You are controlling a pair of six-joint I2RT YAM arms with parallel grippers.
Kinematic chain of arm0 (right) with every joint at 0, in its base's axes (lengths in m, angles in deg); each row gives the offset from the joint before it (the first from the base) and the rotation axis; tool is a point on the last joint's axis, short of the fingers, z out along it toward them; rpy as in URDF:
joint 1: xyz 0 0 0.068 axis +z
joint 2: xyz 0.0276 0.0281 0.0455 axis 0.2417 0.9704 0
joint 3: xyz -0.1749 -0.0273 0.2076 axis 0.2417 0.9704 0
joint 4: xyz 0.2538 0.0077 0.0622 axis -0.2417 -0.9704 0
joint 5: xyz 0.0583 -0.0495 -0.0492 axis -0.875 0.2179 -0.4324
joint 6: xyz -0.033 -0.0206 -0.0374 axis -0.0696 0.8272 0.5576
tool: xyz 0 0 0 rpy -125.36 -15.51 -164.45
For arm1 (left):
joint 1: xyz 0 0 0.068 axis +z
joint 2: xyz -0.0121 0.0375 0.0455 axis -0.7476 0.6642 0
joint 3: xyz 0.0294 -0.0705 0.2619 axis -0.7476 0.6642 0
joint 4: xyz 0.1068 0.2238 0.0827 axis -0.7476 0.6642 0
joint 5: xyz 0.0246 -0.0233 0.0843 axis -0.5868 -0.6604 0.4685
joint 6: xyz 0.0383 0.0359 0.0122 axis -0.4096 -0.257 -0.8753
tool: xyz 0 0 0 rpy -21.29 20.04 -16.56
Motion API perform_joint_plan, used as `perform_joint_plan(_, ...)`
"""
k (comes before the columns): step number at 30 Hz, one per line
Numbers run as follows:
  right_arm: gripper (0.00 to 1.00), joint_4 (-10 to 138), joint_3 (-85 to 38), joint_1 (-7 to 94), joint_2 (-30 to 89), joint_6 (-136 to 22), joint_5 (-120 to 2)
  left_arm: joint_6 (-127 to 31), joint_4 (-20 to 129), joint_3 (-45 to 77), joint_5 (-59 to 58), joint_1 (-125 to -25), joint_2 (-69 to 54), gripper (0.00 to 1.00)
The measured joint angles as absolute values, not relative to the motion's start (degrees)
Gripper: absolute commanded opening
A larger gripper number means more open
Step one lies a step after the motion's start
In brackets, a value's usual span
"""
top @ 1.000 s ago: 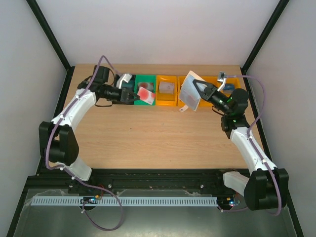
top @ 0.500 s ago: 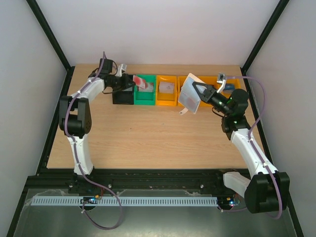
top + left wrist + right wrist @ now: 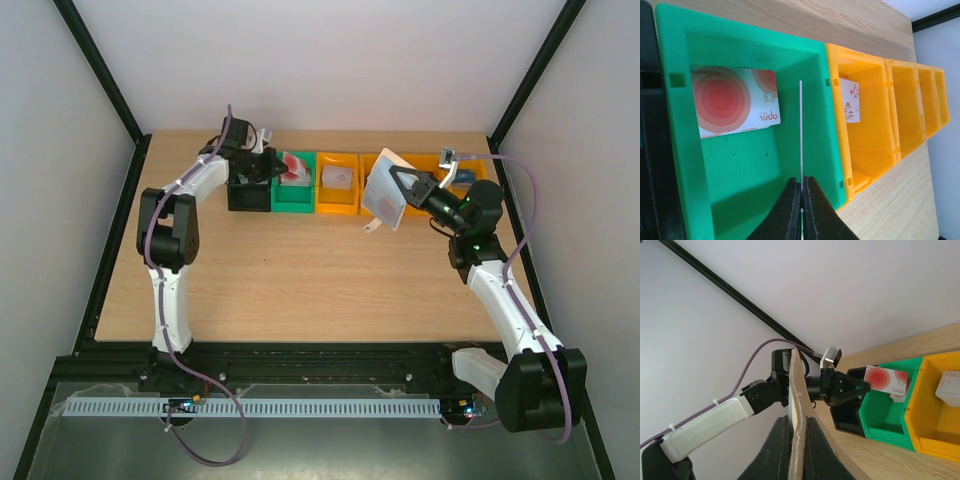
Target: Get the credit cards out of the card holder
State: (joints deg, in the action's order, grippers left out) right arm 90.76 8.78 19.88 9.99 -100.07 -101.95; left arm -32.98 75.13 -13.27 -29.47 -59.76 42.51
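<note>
Pinched tight, the jaws of the left gripper [image 3: 801, 186] clamp the lower edge of a credit card [image 3: 801, 125]. The left wrist view catches this card edge-on, as a thin white line standing over the green bin [image 3: 826, 125]. From the right wrist view the card shows its face, white with red concentric circles, poised above the bin's open top. A second card [image 3: 732, 102] of the same white-and-red pattern, with a chip on it, lies inside the green bin toward one end, apart from the held one. Just beside the green bin, the nearest orange bin [image 3: 870, 150] contains a white card [image 3: 850, 100] with a small red floral print. Further orange bins [image 3: 910, 115] continue the row beyond it, and a black bin [image 3: 248, 192] sits touching the green bin's other side. The right gripper [image 3: 794, 425] has its jaws closed as well, squeezed on the card holder [image 3: 796, 390], which the right wrist view sees edge-on as a pale strip rising between the dark fingers [image 3: 777, 440]. From overhead the holder is held up at a tilt, with a pale panel facing the camera. It is off the wooden table [image 3: 300, 270] and near the orange bins at the right end of the row. Its snap tab [image 3: 372, 222] dangles from the lower edge. The two grippers are well apart, with the orange bin that contains the white card between them.
</note>
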Motion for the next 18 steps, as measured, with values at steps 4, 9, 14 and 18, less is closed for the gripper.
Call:
perform_joint_plan(4, 0.02, 90.8, 8.8, 19.9, 10.0, -100.1, -102.0, -31.6, 74.3, -13.1, -29.5, -60.2, 43.6, 0.02)
perform_joint_plan(9, 0.01, 90.5, 8.8, 19.9, 9.8, -99.6, -102.0, -29.9, 73.4, -13.1, -29.5, -60.5, 46.1, 0.02)
perform_joint_plan(14, 0.02, 90.4, 8.8, 19.9, 9.6, -99.4, -102.0, -28.4, 72.1, -14.1, -29.8, -60.8, 48.7, 0.02)
perform_joint_plan(18, 0.02, 90.4, 8.9, 19.9, 9.5, -99.2, -102.0, -27.9, 71.3, -15.5, -29.6, -61.0, 49.3, 0.02)
